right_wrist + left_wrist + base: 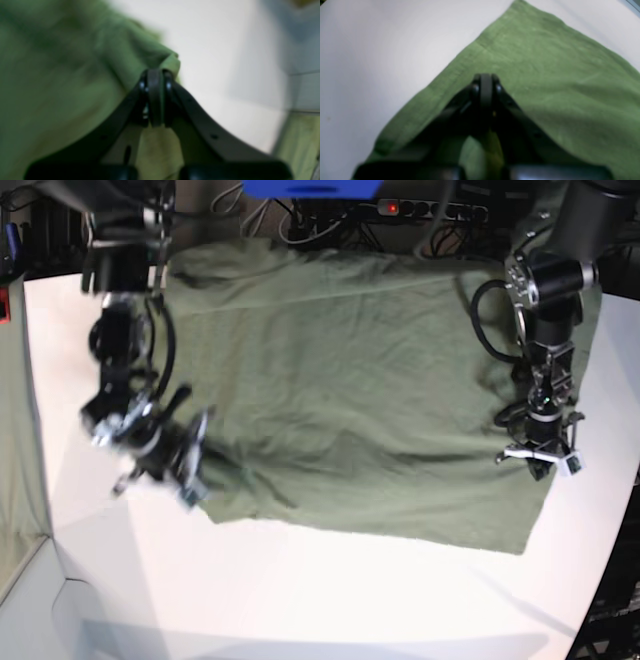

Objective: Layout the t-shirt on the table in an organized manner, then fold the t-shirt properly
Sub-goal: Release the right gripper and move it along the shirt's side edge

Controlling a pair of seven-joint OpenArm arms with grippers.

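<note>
Bare table (330, 590) lies open along the near side of the t-shirt (350, 380), free to pass. Either side of the shirt an arm stands in the way; beyond its far edge cables and a power strip (420, 208) crowd close

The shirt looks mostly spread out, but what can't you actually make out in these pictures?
- Collar and sleeves of the shirt: base view, the arms cover the sides.
- Cloth under the right hand: right wrist view, motion blur; the pinch point is hidden by the fingers.
- Cloth under the left hand: left wrist view, soft focus; the hand itself hides the contact.
</note>
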